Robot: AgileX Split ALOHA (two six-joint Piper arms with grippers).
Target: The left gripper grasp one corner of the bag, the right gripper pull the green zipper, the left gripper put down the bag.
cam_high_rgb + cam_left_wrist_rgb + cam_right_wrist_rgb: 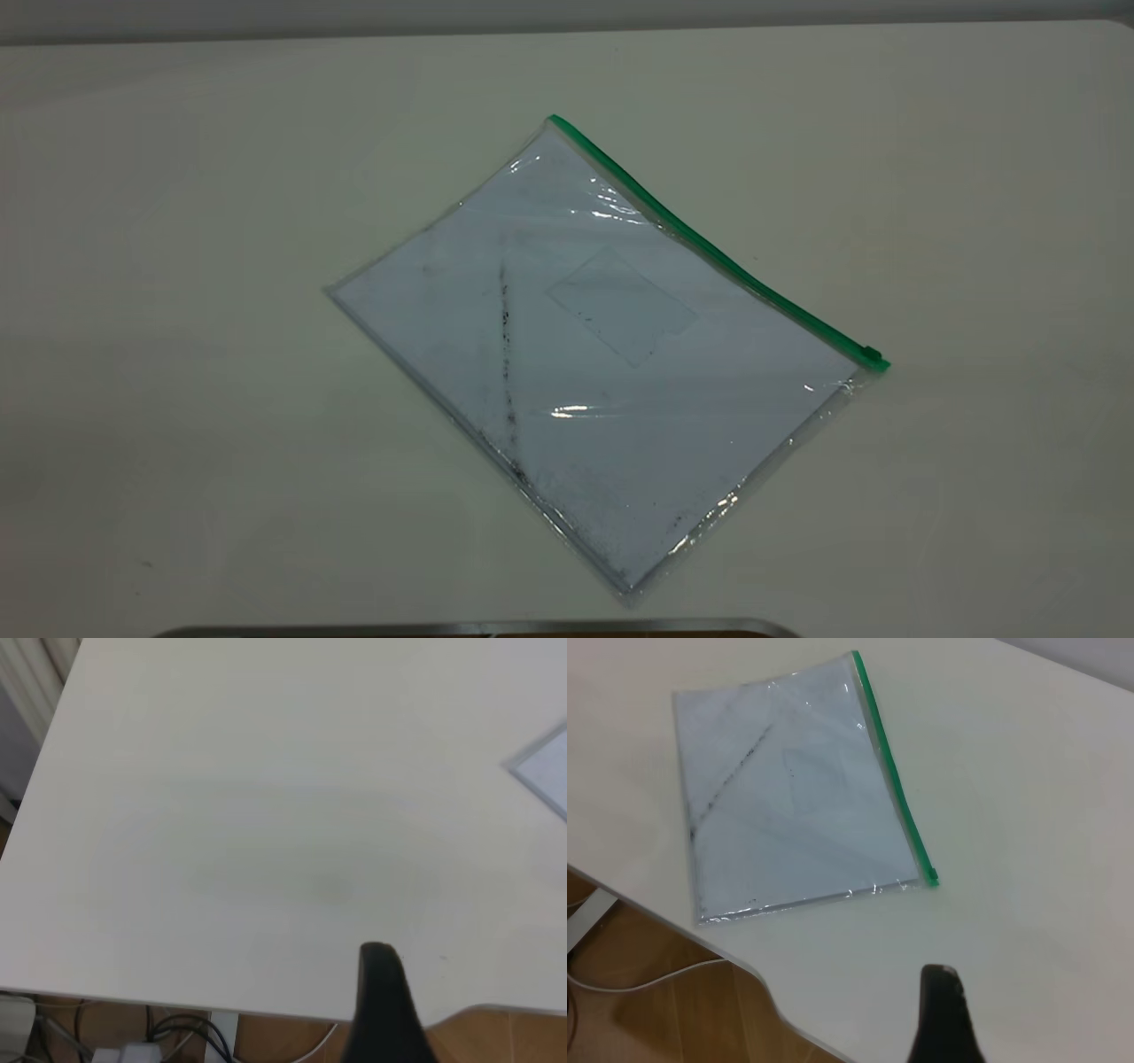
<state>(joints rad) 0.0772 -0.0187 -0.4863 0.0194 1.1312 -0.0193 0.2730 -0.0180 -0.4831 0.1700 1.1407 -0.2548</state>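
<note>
The bag (602, 354) lies flat on the white table, turned diagonally, with white paper, a dark smudge line and a small clear pocket. The green zipper (709, 244) runs along its far right edge, with the slider tab (873, 357) at the right end. The corner of the bag (555, 121) at the strip's other end points to the back. Neither gripper shows in the exterior view. The left gripper (383, 1010) hangs over the table edge, far from the bag's corner (542, 771). The right gripper (943, 1014) is above the table, short of the bag (788, 797) and the slider tab (930, 877).
The white table (177, 266) stretches around the bag. Its edge (221, 1008) shows in both wrist views, with wooden floor and cables (177, 1032) below. A dark curved strip (478, 629) lies along the bottom of the exterior view.
</note>
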